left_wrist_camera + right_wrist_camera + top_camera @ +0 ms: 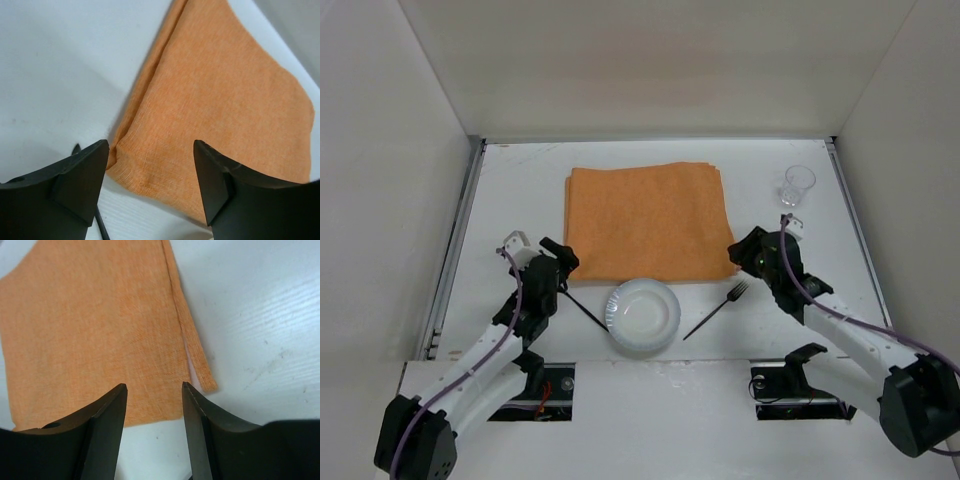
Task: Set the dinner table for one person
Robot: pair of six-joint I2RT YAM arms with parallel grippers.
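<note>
An orange cloth placemat (646,222) lies folded on the white dinner table (520,190). A white paper plate (642,315) overlaps the placemat's near edge. A black knife (582,306) lies left of the plate, a black fork (717,309) right of it. A clear cup (798,185) stands at the far right. My left gripper (563,252) is open and empty over the placemat's near left corner (131,165). My right gripper (740,250) is open and empty over the near right corner (170,400).
Metal rails (456,240) run along the table's sides, with white walls beyond. The knife's handle (100,225) shows just below the left fingers. A loose folded strip of cloth (197,355) sticks out at the placemat's right edge.
</note>
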